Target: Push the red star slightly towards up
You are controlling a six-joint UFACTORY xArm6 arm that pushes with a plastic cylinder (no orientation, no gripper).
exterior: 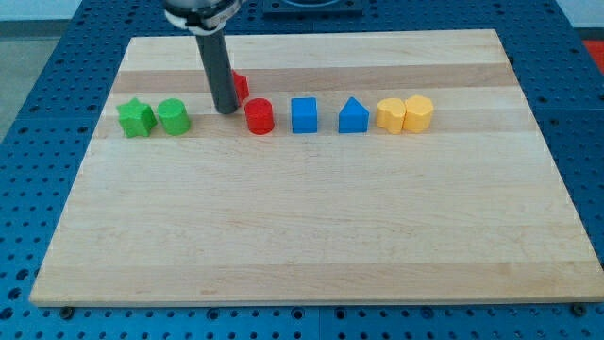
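The red star (240, 87) lies near the view's top, mostly hidden behind my rod; only its right part shows. My tip (226, 110) rests on the board just below and left of the star, touching or almost touching it. A red cylinder (259, 116) stands just right of the tip and below the star.
A row of blocks crosses the wooden board (311, 236): a green star (136, 118) and a green cylinder (174, 116) at the left, a blue cube (304, 115), a blue triangular block (353, 116), and two yellow blocks (391, 115) (419, 113) at the right.
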